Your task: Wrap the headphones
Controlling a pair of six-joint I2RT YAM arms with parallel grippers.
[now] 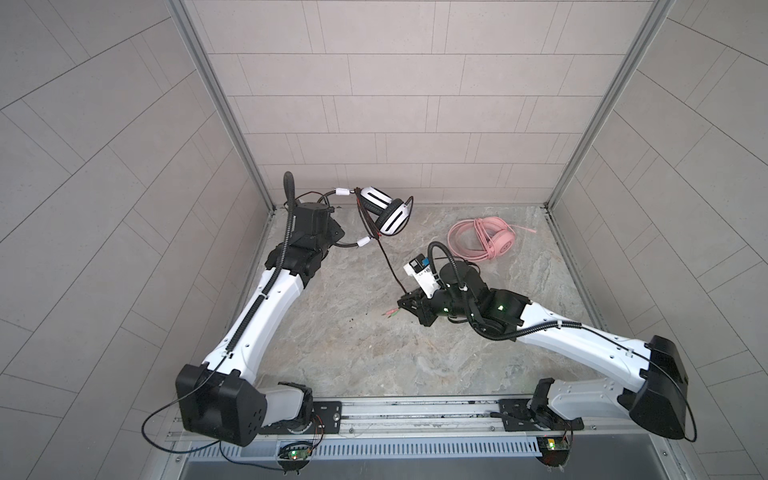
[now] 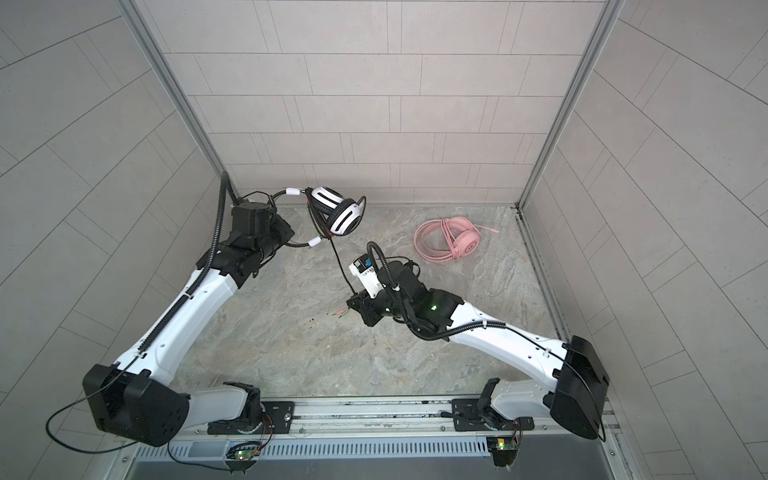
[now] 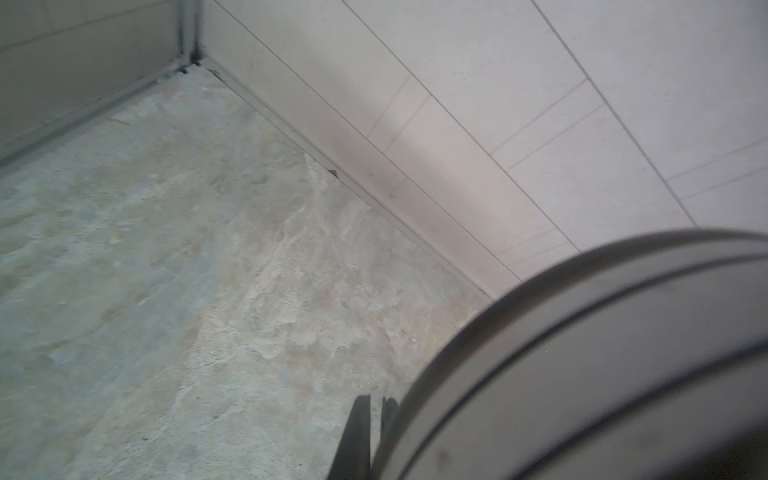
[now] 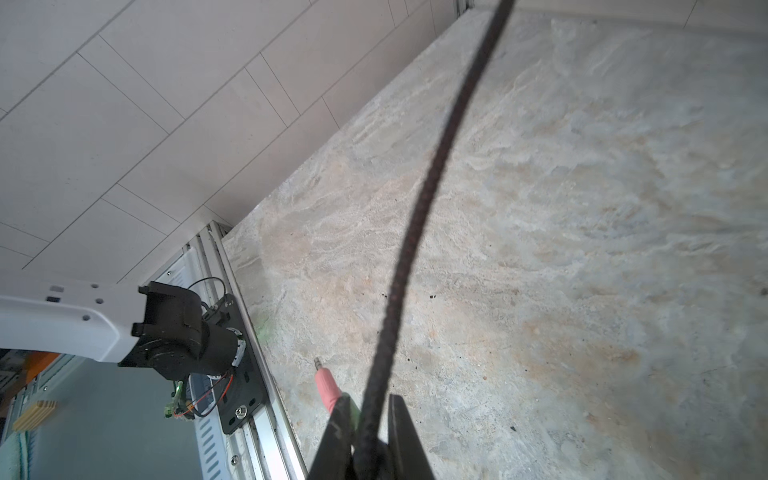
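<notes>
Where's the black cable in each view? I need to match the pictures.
Top view: black cable runs diagonally from the striped headset to the right end effector, centre.
Top view: same diagonal, left of centre.
Left wrist: not in it.
Right wrist: dark line from the top edge into the jaws.
Shared landmark: pink plug beside that end effector, in all but the left wrist.

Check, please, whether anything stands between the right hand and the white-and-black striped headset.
Nothing visible does. The braided black cable runs free from the right hand up to the white-and-black striped headset at the left hand; the pink headset lies well off to the side.
</notes>
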